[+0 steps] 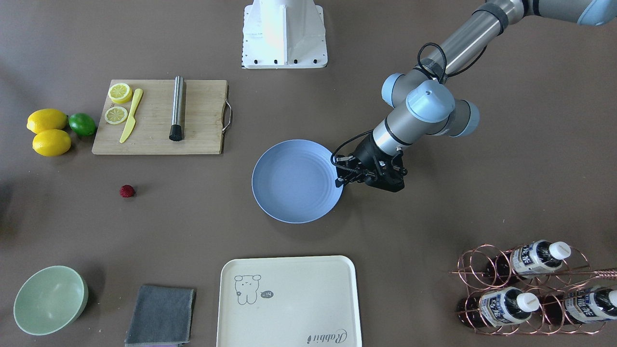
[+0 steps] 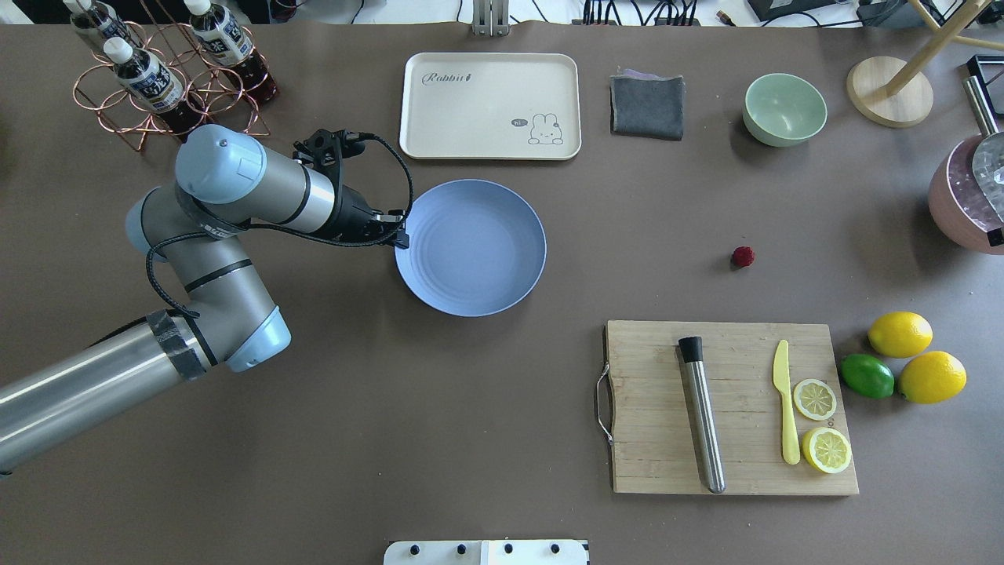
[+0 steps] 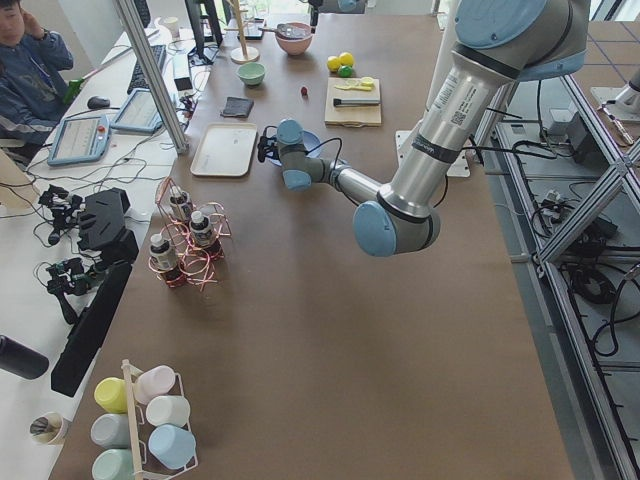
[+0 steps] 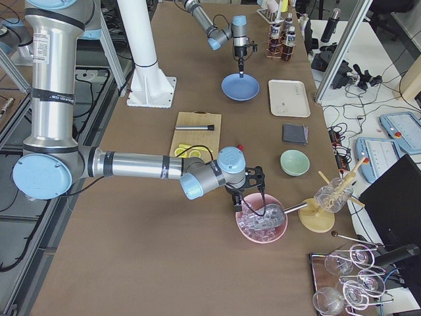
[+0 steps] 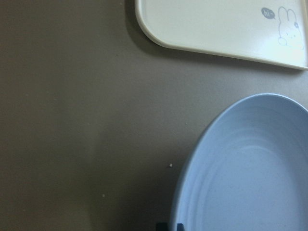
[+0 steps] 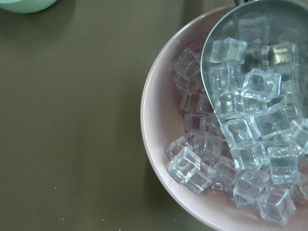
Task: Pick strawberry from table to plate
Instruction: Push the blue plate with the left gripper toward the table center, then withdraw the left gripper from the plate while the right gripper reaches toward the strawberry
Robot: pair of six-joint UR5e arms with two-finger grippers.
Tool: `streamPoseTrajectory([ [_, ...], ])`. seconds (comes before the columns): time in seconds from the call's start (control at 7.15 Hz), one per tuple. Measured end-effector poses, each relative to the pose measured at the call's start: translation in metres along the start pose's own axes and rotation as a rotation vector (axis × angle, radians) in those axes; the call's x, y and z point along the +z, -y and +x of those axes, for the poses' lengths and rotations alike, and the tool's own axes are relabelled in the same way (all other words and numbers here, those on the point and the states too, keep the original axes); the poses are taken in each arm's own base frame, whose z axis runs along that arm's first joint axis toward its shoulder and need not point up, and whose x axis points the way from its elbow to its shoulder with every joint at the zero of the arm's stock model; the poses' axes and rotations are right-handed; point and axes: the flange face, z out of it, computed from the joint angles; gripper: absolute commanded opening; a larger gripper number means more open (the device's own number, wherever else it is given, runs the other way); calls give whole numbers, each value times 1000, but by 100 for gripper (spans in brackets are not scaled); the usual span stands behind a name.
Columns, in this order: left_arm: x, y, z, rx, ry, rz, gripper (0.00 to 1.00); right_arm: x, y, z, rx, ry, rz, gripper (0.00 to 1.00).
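1. Overhead exterior is showing the table [image 2: 392, 439] spreading wide and brown-grey, with open surface all around the strawberry [image 2: 743, 256].
2. The strawberry is lying alone, well apart from the plate [image 2: 471, 247].
3. The left gripper [image 2: 401, 235] is hanging at the plate's rim, fingertips closed together.
4. The right gripper [image 4: 252, 203] is hanging over a pink bowl [image 4: 262, 240] of ice; it is open.
5. A cutting board [image 2: 729, 408] is lying near the strawberry, not touching.

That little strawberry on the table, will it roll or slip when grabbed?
The strawberry looks roundish and lies loose on the flat table, so a nudge would probably roll it. Its tiny size suggests it is light. The bumpy-looking skin may help grip.
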Motion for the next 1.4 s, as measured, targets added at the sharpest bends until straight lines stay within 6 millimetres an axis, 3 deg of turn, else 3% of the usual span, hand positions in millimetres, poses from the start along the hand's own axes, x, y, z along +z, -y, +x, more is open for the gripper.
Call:
streamPoseTrajectory([
  [0.28,7,-9,8,14,-5,6,98,1,2,-4,-5,3,-1,100],
  [0.42,5,-10,10,19,-7,13,98,3,10,-14,4,2,3,100],
  [0.56,-6,-4,2,18,-8,17,98,10,25,-37,35,-9,12,100],
  [0.7,-28,10,-20,14,-4,15,98,24,45,-74,76,-27,27,100],
  [0.98,-95,53,-91,51,22,3,98,57,79,-163,158,-41,41,98],
  [1.26,-169,96,-170,146,98,-2,98,86,93,-243,231,-62,39,98],
  [1.4,-200,107,-207,190,133,-9,98,98,92,-269,247,-77,37,94],
])
